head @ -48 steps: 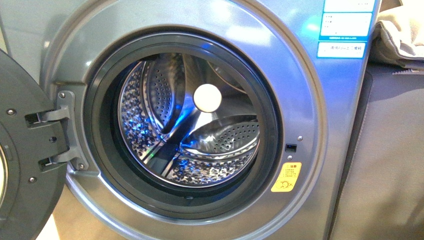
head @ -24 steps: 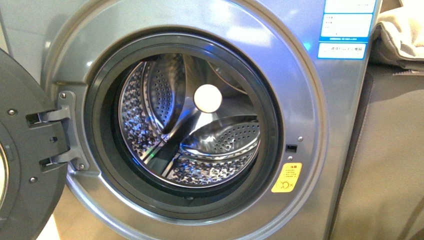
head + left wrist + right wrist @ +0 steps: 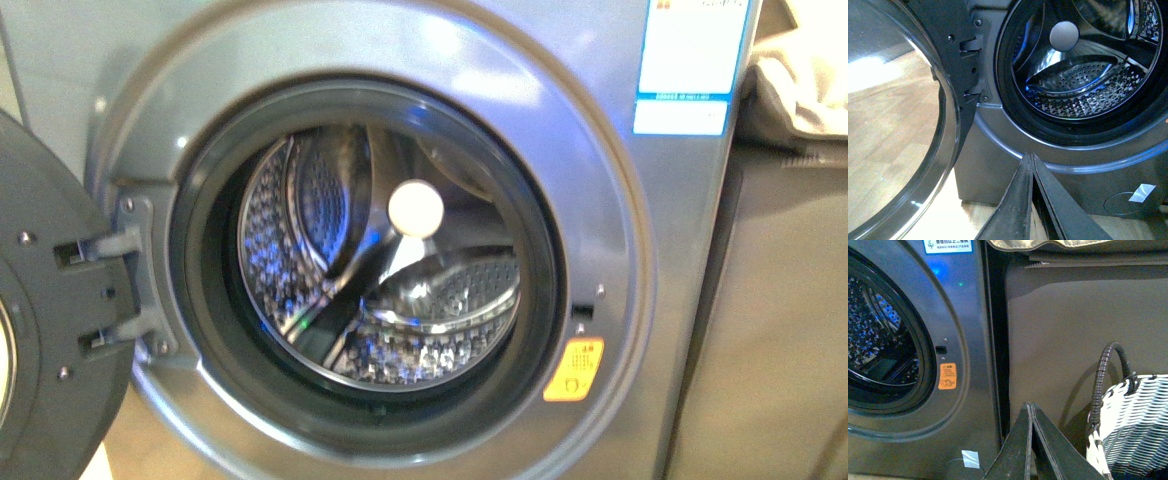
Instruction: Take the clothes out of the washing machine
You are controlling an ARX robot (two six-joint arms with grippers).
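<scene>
The washer stands with its door swung open on the hinge side. The drum shows bare perforated steel with a pale round hub at its back; no clothes are visible in any view. A yellow sticker sits beside the porthole rim. The left pincer is closed, fingers pressed together, empty, low before the washer's front. The right pincer is likewise closed and empty, between the washer and a woven basket.
</scene>
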